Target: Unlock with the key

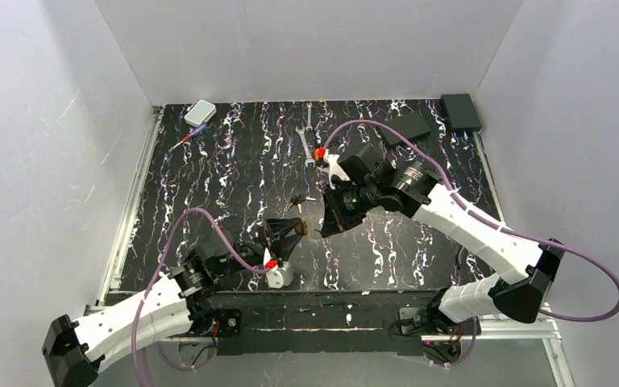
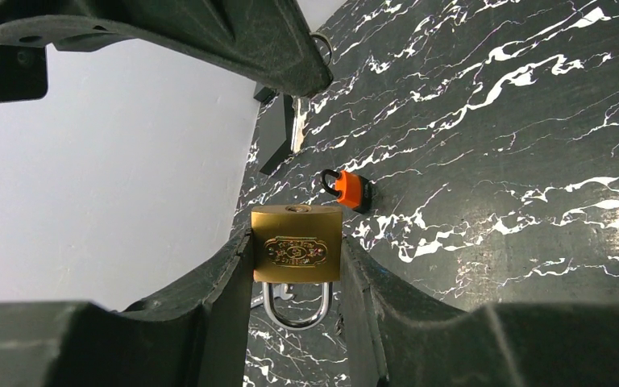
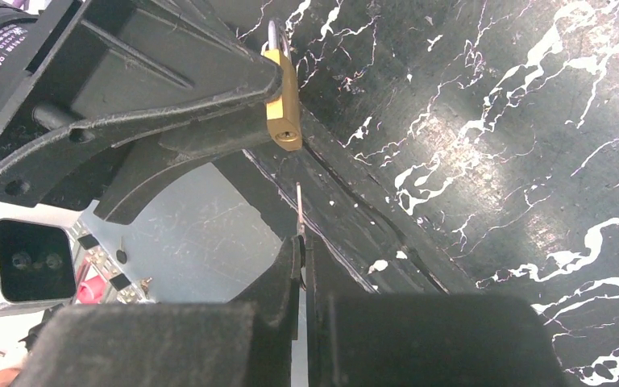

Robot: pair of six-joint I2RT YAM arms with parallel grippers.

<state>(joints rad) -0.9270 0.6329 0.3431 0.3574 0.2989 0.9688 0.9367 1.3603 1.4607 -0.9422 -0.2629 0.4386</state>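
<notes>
The left fingers (image 2: 234, 278) clamp the brass padlock (image 2: 297, 252) by its side edges, with the shackle toward the wrist and the keyhole end facing out. The right fingers (image 3: 301, 270) are pressed together on the key (image 3: 299, 211). Its thin silvery blade points at the brass padlock's keyhole, still a clear gap away. An orange padlock (image 2: 348, 189) lies on the table (image 2: 516, 161) beyond the brass padlock.

Polished, embossed brass padlock (image 2: 296, 254) — thin, bare silvery metal key (image 3: 299, 211).
</notes>
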